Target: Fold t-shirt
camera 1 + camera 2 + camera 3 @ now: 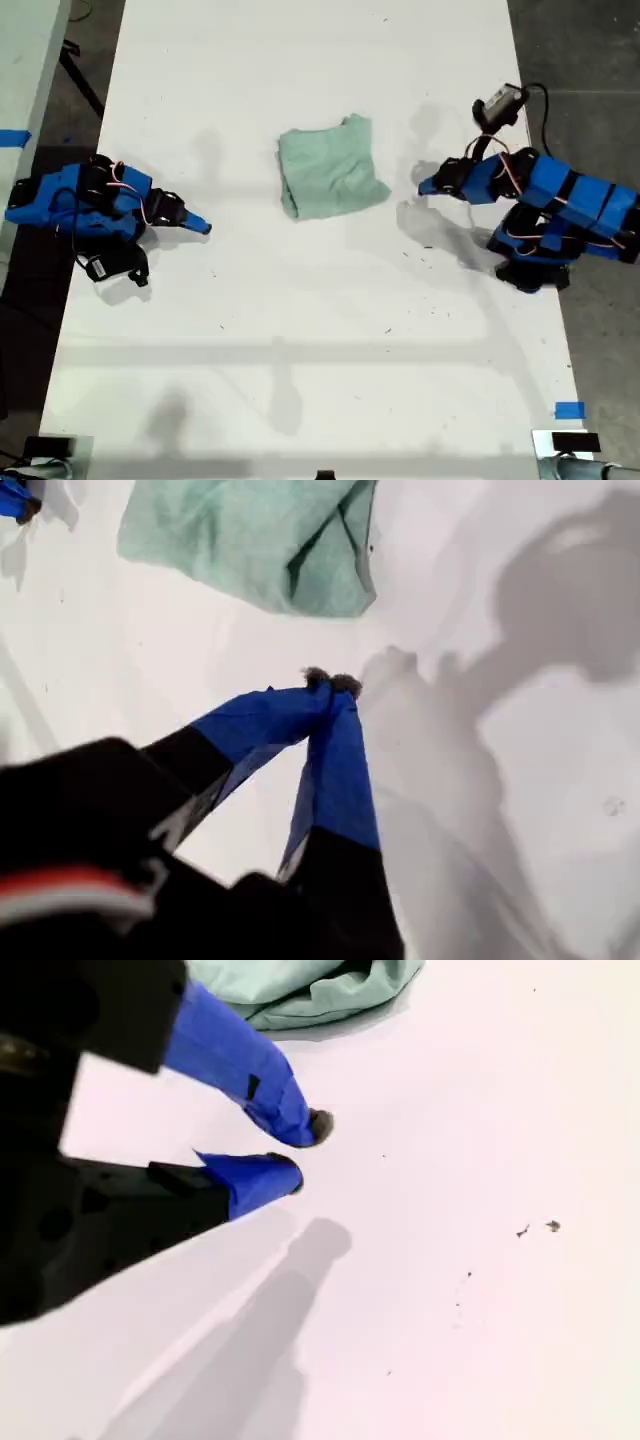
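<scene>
The pale mint-green t-shirt (330,172) lies folded into a small bundle on the white table (300,330), a little past its middle. My first gripper (423,187) is at the exterior view's right, just off the bundle's edge. Its jaws are shut with nothing between them (332,683), and the t-shirt (250,540) sits ahead of them. My second gripper (206,229) is at the exterior view's left, farther from the cloth. Its tips (303,1150) stand a narrow gap apart and hold nothing. The t-shirt's layered edge (300,985) shows beyond them.
Both arm bases sit near the table's long edges, with dark floor beyond each side. A blue tape mark (568,409) is on the table near the exterior view's lower right, another (12,137) off its left edge. Small dark specks (550,1225) dot the table.
</scene>
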Robot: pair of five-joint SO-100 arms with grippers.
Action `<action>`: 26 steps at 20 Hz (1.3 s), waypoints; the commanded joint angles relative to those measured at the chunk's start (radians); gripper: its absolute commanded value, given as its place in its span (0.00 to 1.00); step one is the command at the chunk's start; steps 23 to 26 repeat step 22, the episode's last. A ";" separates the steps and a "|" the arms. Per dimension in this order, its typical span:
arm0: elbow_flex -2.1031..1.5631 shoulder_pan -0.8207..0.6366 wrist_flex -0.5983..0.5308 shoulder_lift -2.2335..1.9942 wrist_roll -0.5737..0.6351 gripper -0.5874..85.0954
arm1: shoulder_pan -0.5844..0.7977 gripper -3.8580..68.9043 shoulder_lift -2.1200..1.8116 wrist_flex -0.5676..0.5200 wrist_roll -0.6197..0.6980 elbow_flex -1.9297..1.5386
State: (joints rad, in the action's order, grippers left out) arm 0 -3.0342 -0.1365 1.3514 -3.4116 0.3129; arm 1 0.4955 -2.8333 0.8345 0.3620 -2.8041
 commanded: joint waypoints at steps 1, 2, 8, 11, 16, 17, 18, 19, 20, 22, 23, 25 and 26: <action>0.008 -0.041 0.003 -0.006 -0.008 0.07 | -0.072 0.04 -0.158 -0.006 -0.176 -0.115; 0.008 -0.046 0.003 -0.006 -0.008 0.07 | -0.077 0.04 -0.236 0.052 -0.278 -0.175; 0.008 -0.054 0.003 -0.006 -0.008 0.07 | -0.055 0.08 -0.583 0.345 -0.293 -0.273; 0.008 -0.054 0.003 -0.006 -0.006 0.07 | -0.052 0.08 -0.583 0.345 0.114 -0.273; 0.008 -0.054 0.003 -0.006 -0.006 0.07 | -0.054 0.08 -0.584 0.345 0.169 -0.273; 0.008 -0.054 0.003 -0.006 -0.006 0.07 | -0.054 0.08 -0.584 0.345 0.169 -0.273; 0.008 -0.054 0.003 -0.006 -0.006 0.07 | -0.054 0.08 -0.584 0.345 0.169 -0.273; 0.008 -0.054 0.003 -0.006 -0.006 0.07 | -0.054 0.08 -0.584 0.345 0.169 -0.273; 0.008 -0.054 0.003 -0.006 -0.006 0.07 | -0.054 0.08 -0.584 0.345 0.169 -0.273; 0.008 -0.054 0.003 -0.006 -0.006 0.07 | -0.054 0.08 -0.584 0.345 0.169 -0.273; 0.008 -0.054 0.003 -0.006 -0.006 0.07 | -0.054 0.08 -0.584 0.345 0.169 -0.273; 0.008 -0.054 0.003 -0.006 -0.006 0.07 | -0.054 0.08 -0.584 0.345 0.169 -0.273; 0.008 -0.054 0.003 -0.006 -0.006 0.07 | -0.054 0.08 -0.584 0.345 0.169 -0.273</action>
